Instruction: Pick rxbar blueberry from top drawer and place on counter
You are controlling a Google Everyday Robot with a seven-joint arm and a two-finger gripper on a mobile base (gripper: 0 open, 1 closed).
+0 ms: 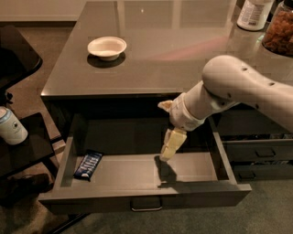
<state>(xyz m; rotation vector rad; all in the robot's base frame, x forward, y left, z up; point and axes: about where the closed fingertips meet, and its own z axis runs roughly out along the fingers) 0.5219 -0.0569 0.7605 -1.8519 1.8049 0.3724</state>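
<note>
The rxbar blueberry (88,165), a dark blue wrapper with white lettering, lies flat at the left end of the open top drawer (146,199). My gripper (168,148) hangs inside the drawer near its middle, just above the floor, well to the right of the bar and not touching it. It holds nothing that I can see. The white arm reaches in from the right, over the drawer's right side. The glossy grey-brown counter (160,59) spans the top of the cabinet behind the drawer.
A white bowl (106,47) sits on the counter's left part. A white bottle (253,13) and a jar (279,27) stand at the back right. Narrower dark drawers (261,151) are on the right. A can (10,126) stands on a black side table at left.
</note>
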